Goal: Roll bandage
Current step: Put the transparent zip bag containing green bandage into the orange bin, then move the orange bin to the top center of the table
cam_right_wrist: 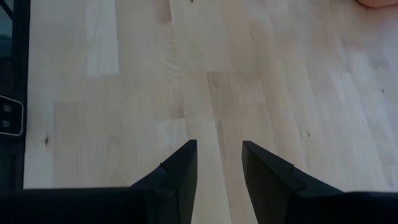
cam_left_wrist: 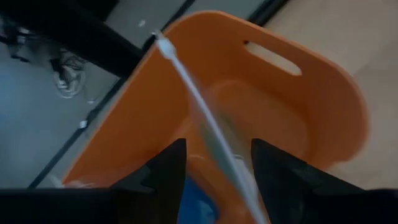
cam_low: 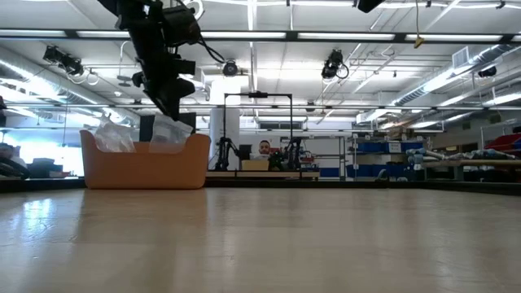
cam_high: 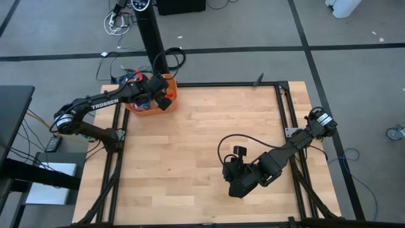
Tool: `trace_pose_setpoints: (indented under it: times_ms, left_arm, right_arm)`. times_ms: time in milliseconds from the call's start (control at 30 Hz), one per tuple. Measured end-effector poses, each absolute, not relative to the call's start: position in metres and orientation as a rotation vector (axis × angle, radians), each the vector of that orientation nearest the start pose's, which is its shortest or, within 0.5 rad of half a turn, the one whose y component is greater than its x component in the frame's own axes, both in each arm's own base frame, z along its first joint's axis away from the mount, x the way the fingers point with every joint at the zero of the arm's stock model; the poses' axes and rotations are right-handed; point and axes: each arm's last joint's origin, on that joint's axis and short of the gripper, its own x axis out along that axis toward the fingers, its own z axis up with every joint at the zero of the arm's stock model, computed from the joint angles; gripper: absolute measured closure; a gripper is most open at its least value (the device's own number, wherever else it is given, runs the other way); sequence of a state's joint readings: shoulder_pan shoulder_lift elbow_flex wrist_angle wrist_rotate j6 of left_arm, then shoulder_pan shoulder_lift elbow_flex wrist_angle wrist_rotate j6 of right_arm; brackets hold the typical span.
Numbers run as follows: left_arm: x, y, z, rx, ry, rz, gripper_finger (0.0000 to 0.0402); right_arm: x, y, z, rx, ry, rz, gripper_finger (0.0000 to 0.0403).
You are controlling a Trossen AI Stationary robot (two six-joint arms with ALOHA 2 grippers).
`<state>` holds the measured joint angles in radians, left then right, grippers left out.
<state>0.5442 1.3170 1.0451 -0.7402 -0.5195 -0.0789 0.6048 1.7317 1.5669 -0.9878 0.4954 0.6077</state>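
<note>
No green bandage shows in any view. My left gripper (cam_high: 159, 96) hangs over the orange basket (cam_high: 149, 109) at the table's far left corner, pointing down into it; in the low view it (cam_low: 175, 110) is just above the basket (cam_low: 146, 163). It is open (cam_left_wrist: 217, 146), and the thin edge of a clear plastic bag (cam_left_wrist: 199, 99) runs between its fingers. Something blue (cam_left_wrist: 193, 199) lies below, in the basket. My right gripper (cam_high: 237, 188) hangs well above the bare table at the near right, open and empty (cam_right_wrist: 219, 146). My left gripper's fingers stand on either side of the clear plastic bag's edge (cam_left_wrist: 227, 162), coming from above into the basket. I cannot tell whether either finger touches the plastic.
Crinkled clear plastic (cam_low: 114, 134) sticks up above the basket's rim (cam_low: 199, 140). The basket has a handle slot (cam_left_wrist: 273, 57) in its wall. A black frame (cam_high: 285, 107) edges the wooden table (cam_high: 202, 139). A person (cam_low: 263, 149) shows far behind.
</note>
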Motion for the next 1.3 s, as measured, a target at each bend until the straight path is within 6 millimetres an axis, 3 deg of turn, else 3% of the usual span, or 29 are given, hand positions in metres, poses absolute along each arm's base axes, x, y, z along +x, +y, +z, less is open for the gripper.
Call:
trace_pose_setpoints:
  times_ms: [233,433,733,867,1067,1167,1300]
  left_arm:
    - [0.206,0.146,0.270,-0.088,1.060,1.015,0.0215]
    - [0.200,0.148,0.274,-0.056,1.106,1.075,0.0241]
    - [0.195,0.139,0.322,-0.082,1.049,1.138,0.0297]
    - [0.191,0.120,0.343,-0.091,0.902,1.100,0.0337]
    - [0.173,0.087,0.366,-0.129,0.601,0.975,0.0394]
    - [0.162,0.074,0.370,-0.146,0.447,0.840,0.0394]
    - [0.152,0.059,0.367,-0.121,0.297,0.679,0.0396]
  right_arm:
    - [0.298,0.189,0.298,-0.049,0.945,-0.191,0.0278]
    - [0.298,0.189,0.298,-0.064,0.943,-0.181,0.0278]
    - [0.304,0.179,0.293,-0.174,0.931,-0.192,0.0284]
    - [0.321,0.154,0.272,-0.171,0.933,-0.223,0.0319]
    - [0.361,0.092,0.235,0.075,0.800,-0.068,0.0396]
    - [0.375,0.055,0.232,0.164,0.676,-0.099,0.0392]
    - [0.388,0.013,0.247,0.239,0.489,-0.187,0.0388]
